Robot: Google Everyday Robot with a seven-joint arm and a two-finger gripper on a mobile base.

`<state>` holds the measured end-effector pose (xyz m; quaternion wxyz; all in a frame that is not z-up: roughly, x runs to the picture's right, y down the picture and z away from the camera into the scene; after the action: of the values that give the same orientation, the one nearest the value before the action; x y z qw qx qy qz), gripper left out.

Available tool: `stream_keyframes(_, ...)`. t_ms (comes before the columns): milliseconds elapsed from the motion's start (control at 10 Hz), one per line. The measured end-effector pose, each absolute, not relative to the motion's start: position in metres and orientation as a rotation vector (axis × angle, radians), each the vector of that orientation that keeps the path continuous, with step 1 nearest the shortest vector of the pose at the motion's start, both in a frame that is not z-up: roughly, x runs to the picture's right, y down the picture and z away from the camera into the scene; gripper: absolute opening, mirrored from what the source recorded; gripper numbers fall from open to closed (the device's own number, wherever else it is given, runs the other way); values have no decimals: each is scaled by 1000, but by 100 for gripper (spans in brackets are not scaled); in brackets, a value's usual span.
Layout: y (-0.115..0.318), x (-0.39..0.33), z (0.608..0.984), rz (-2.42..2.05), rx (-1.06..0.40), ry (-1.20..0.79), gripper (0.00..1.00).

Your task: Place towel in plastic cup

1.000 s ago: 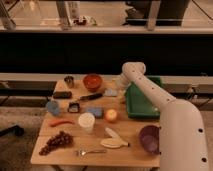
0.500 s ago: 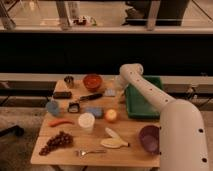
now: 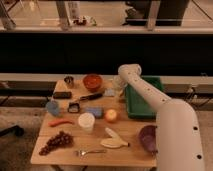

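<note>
A small pale blue-grey towel (image 3: 109, 92) lies flat on the wooden table (image 3: 130, 152), near its back edge. A white plastic cup (image 3: 86, 121) stands upright in the middle front of the table, well apart from the towel. My gripper (image 3: 118, 86) hangs down from the white arm (image 3: 150, 95) at the back of the table. It is just right of the towel and left of the green tray. Nothing shows held in it.
A green tray (image 3: 145, 100) sits at the back right and a purple bowl (image 3: 148, 137) at the front right. An orange bowl (image 3: 92, 81), metal cup (image 3: 69, 80), blue sponge (image 3: 94, 111), orange fruit (image 3: 111, 115), banana (image 3: 114, 141), grapes (image 3: 57, 141), fork (image 3: 90, 152) and red pepper (image 3: 61, 122) are spread around.
The arm's wrist has shifted slightly left and down toward the towel at the back of the table. The objects on the table have not moved.
</note>
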<state>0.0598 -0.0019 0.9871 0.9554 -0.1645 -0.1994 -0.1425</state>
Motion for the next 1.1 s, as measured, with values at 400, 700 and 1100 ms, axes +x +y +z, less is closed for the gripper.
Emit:
stream_keyframes(400,-9,70,996,-274,-328,-388,80)
stream_keyframes(700,-7,71,1002,-271,-340,-384,80)
stream_keyframes(1100,-4,73,1011,-265,-356,-379,80)
